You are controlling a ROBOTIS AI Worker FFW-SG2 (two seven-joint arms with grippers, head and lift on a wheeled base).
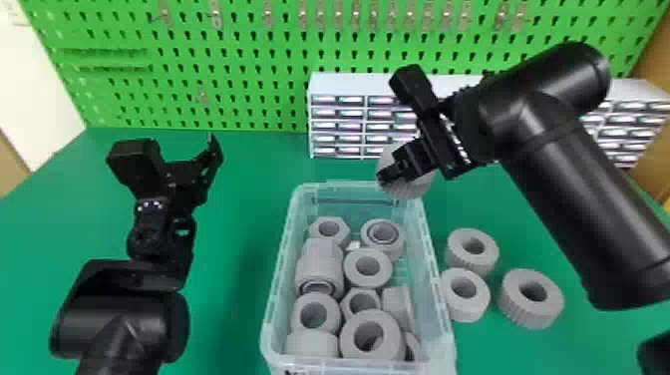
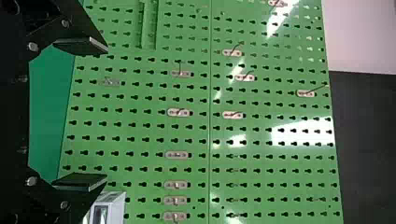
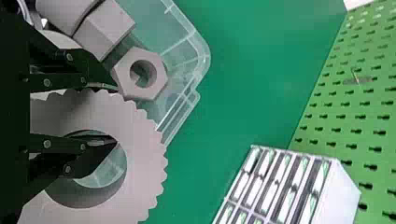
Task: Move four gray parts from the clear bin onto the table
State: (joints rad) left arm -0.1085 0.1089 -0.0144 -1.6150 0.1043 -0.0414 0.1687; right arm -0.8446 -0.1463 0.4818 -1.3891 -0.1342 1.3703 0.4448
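Right tool (image 1: 389, 174): closed on a ridged gray ring (image 1: 406, 192), which your head view shows by the far right corner of the clear bin (image 1: 285, 259). Your right wrist view details the grip: one finger within the hole, one outside the rim. Left tool (image 1: 205, 167): spread wide, empty. Three loose gray parts (image 1: 536, 311): on your surface (image 1: 239, 219), right of the bin. Obstacles: bin wall between these and its contents; drawer cabinet (image 1: 339, 85) behind, before green pegboard (image 1: 224, 117).
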